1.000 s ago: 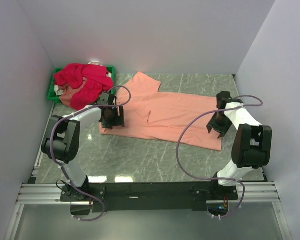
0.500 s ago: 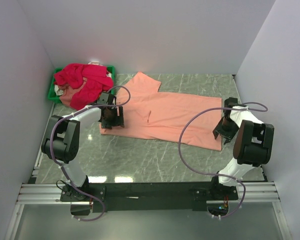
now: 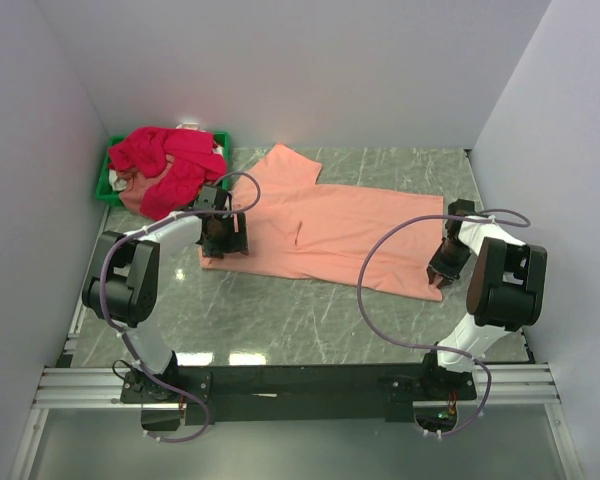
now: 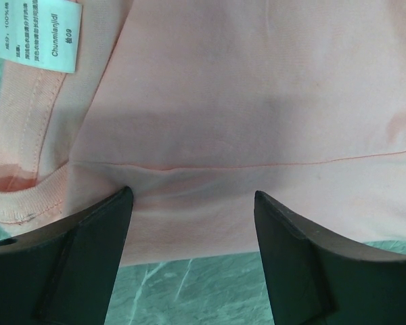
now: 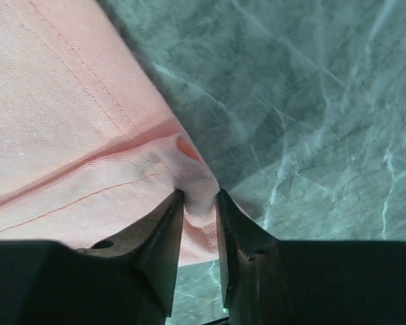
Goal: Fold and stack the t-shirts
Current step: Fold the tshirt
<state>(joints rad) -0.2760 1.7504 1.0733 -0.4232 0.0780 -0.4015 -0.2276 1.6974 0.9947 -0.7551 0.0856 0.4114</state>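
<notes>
A salmon-peach t-shirt [image 3: 330, 230] lies spread flat across the green marble table. My left gripper [image 3: 223, 240] is open over its near left edge by the collar; in the left wrist view the fingers [image 4: 88, 257] straddle the shirt's cloth [image 4: 189, 203] and a white label [image 4: 40, 34] shows. My right gripper [image 3: 442, 272] is shut on the shirt's near right corner [image 5: 197, 196], cloth bunched between the fingers. Crimson-pink t-shirts [image 3: 165, 165] lie heaped on a green bin [image 3: 108, 180] at the far left.
Grey walls close in the table on the left, back and right. A metal rail [image 3: 300, 385] runs along the near edge with both arm bases. Purple cables [image 3: 380, 270] loop from each arm above the table.
My right gripper has moved down and toward the near right corner of the salmon-peach shirt and closed on it. The left arm has not moved.
</notes>
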